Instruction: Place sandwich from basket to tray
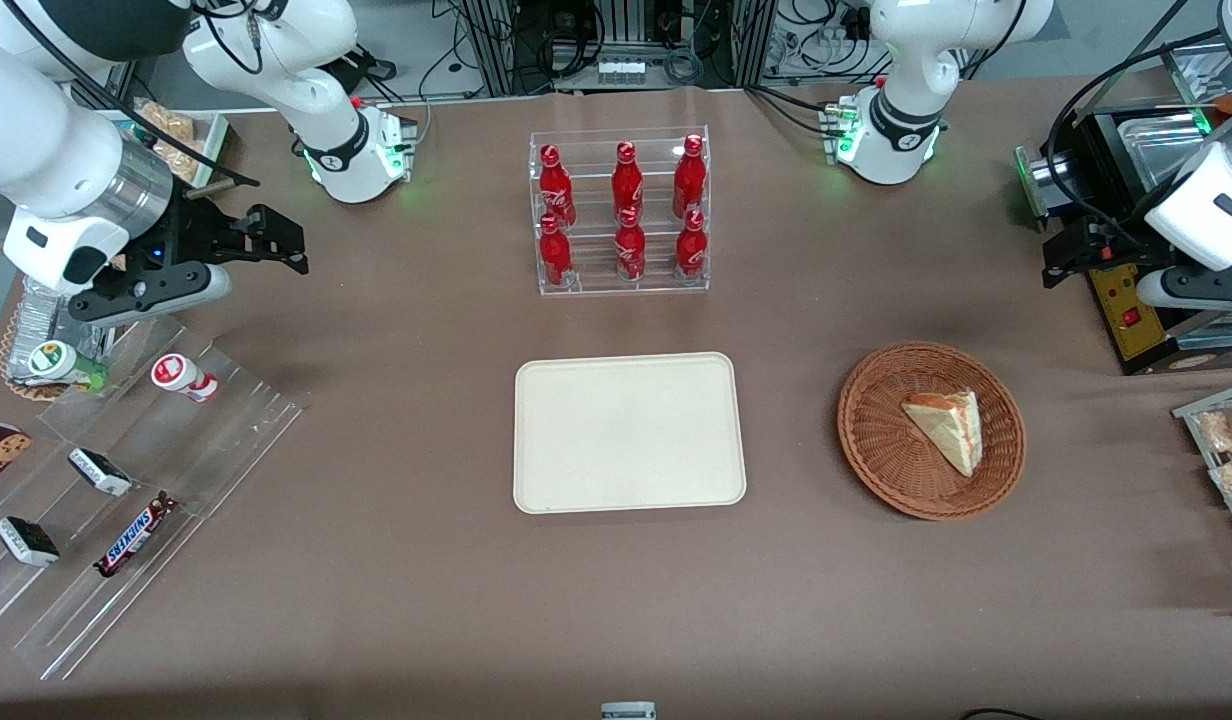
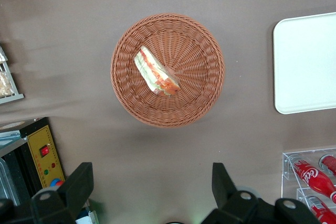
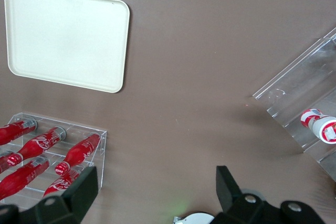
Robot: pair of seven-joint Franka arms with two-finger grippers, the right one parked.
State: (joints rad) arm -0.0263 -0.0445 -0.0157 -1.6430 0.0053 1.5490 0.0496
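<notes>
The sandwich (image 1: 946, 428) is a pale wedge with red and green filling; it lies in the round reddish-brown wicker basket (image 1: 876, 470) toward the working arm's end of the table. In the left wrist view the sandwich (image 2: 156, 72) lies near the middle of the basket (image 2: 126, 93). The cream tray (image 1: 626, 430) lies flat and bare beside the basket, mid-table; it also shows in the left wrist view (image 2: 304, 61) and the right wrist view (image 3: 63, 35). My left gripper (image 1: 1054, 262) hangs above the table, farther from the front camera than the basket. It is open and empty (image 2: 152, 182).
A clear rack of red cola bottles (image 1: 621, 215) stands farther from the front camera than the tray. A black appliance (image 1: 1136, 300) stands beside my gripper. Bagged baked goods (image 1: 1226, 440) lie beside the basket at the table edge. A snack rack (image 1: 126, 480) lies toward the parked arm's end.
</notes>
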